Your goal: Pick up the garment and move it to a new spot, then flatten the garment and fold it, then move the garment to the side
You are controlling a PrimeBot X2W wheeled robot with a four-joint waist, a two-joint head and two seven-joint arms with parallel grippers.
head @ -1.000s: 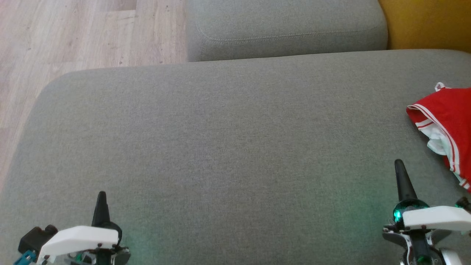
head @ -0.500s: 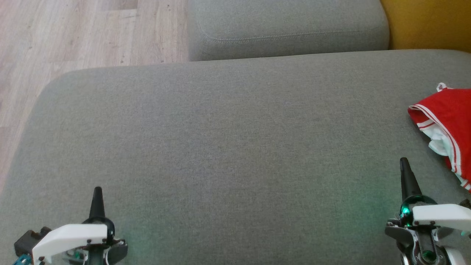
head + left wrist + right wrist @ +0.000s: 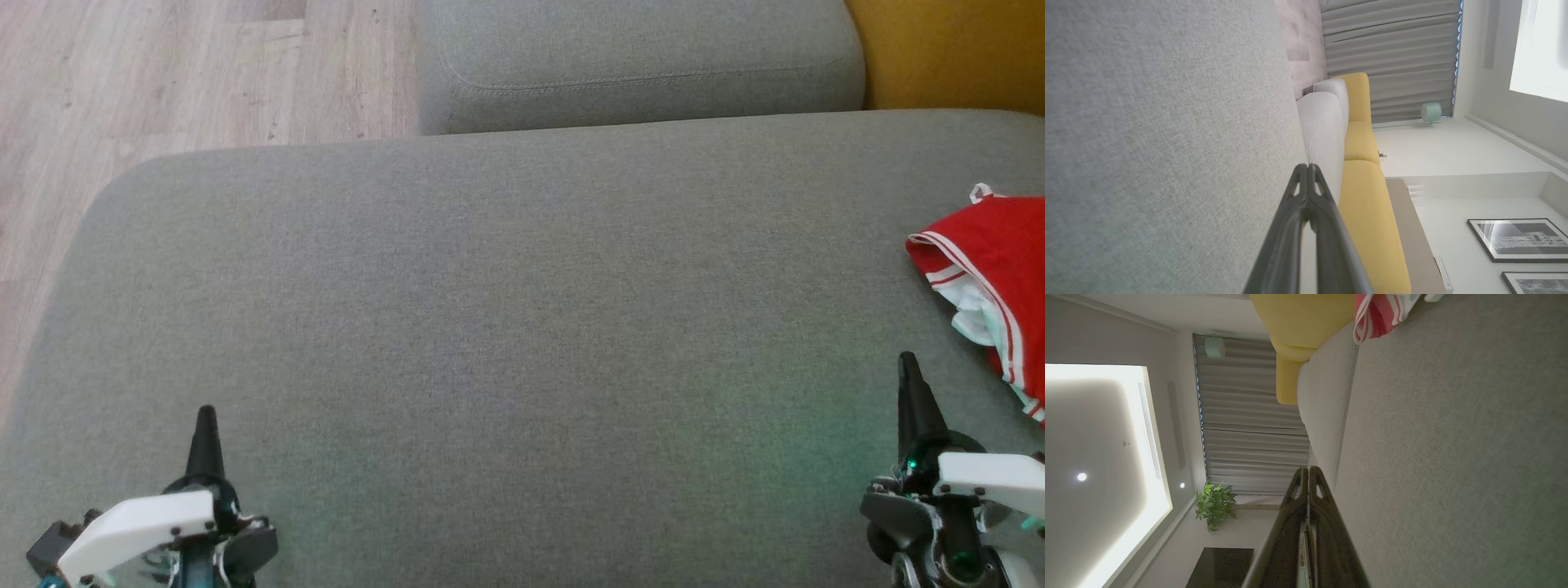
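The garment [image 3: 992,278] is red with white stripes and a white lining, lying crumpled at the right edge of the grey sofa seat [image 3: 506,327]; part of it is cut off by the head view's border. It also appears at the top of the right wrist view as the same garment [image 3: 1378,312]. My right gripper [image 3: 906,363] is shut and empty, just below and left of the garment, not touching it. My left gripper [image 3: 205,412] is shut and empty at the lower left, far from the garment. Both pairs of fingers press together in the wrist views: left gripper [image 3: 1307,166], right gripper [image 3: 1308,468].
A grey back cushion [image 3: 637,61] lies beyond the seat, with a yellow cushion [image 3: 947,53] at the top right. Wooden floor [image 3: 163,73] lies past the seat's left edge. A wide stretch of bare grey seat separates the two grippers.
Both grippers have shifted a little sideways in the head view, the left one slightly leftward, the right one slightly rightward. The garment has stayed in place.
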